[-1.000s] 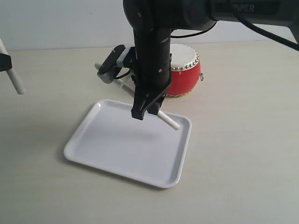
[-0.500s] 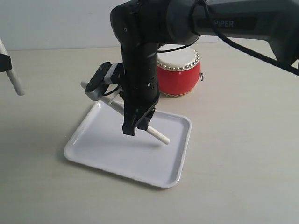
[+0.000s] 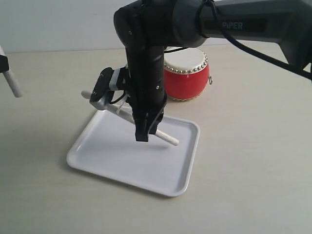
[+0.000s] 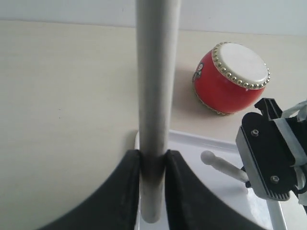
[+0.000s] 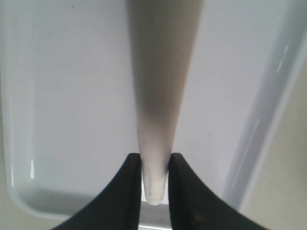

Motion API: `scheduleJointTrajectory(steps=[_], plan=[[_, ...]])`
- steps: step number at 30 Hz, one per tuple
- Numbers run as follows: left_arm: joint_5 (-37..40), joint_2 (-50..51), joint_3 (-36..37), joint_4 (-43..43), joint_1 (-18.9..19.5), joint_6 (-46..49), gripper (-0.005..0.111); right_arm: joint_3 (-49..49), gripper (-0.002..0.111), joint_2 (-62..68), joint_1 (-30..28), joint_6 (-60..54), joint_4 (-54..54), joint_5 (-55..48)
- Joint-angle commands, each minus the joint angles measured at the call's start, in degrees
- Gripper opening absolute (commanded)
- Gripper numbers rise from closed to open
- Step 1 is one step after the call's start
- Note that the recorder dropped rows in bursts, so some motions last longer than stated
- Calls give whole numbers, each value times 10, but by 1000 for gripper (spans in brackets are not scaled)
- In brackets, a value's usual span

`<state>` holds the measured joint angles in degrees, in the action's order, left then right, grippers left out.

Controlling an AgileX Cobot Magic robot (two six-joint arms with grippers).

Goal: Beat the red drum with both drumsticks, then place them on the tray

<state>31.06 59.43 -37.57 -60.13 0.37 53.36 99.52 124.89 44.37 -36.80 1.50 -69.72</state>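
The red drum (image 3: 188, 77) with its cream skin stands behind the white tray (image 3: 112, 161). My right gripper (image 3: 143, 135) hangs low over the tray's middle, shut on one pale drumstick (image 3: 168, 139) that slants across the tray, its near tip close to the tray floor. In the right wrist view the drumstick (image 5: 160, 96) is pinched by the right gripper (image 5: 154, 165) above the tray (image 5: 72, 96). At the far left edge, the other drumstick (image 3: 12, 84) is held well off the tray. The left gripper (image 4: 153, 160) is shut on this drumstick (image 4: 156, 72); the drum (image 4: 233, 79) lies beyond.
The beige tabletop (image 3: 253, 161) spreads around the tray and drum. The right arm's black forearm (image 3: 146, 63) and wrist camera (image 3: 105, 85) hang above the tray and the drum. A pale wall (image 3: 58, 24) bounds the table at the back.
The right gripper has moved left and down over the tray with its drumstick, which now slants lower across it. The left drumstick has barely moved.
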Motion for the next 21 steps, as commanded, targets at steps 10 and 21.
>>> scheduleJointTrajectory(steps=[10,21], plan=[[2,-3,2,-1,1,2,0,3,0,-4,2,26,1,-2],[-9,-3,9,-21,1,2,0,3,0,12,2,22,-31,-2]])
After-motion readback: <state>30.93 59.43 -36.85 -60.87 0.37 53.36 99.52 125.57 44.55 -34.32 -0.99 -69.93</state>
